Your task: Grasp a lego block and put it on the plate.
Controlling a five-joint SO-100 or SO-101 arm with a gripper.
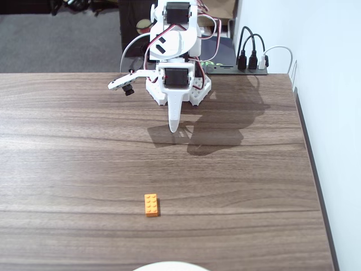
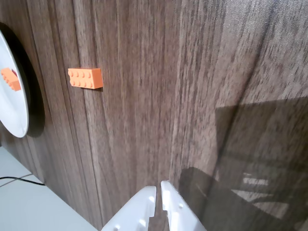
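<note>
Gripper [image 2: 160, 191] first: from my remote seat I see its two white fingers pressed together at the bottom edge of the wrist view, nothing between them, and in the fixed view the same gripper [image 1: 174, 129] hangs point-down close in front of the arm's base, above bare wood. Reading the wrist view from the left, the plate [image 2: 14, 120] shows as a curved white rim at the edge, with a second orange brick [image 2: 10, 79] already lying on it. Just right of the rim, on the table [image 2: 202, 72] and apart from the plate, lies the lego block [image 2: 85, 78], flat, studs up. Everything further right is only wood grain and the arm's shadow. In the fixed view the lego block [image 1: 151, 204] sits well apart from the fingertips, towards the near edge and slightly left of the gripper's line, with the plate [image 1: 169, 266] barely peeking in below it. I judge the block to be light, rigid and smooth-sided, likely to skid or twist if nudged off-centre, so I would open wide and pinch it across the two long side walls, at mid-length, below the studs.
</note>
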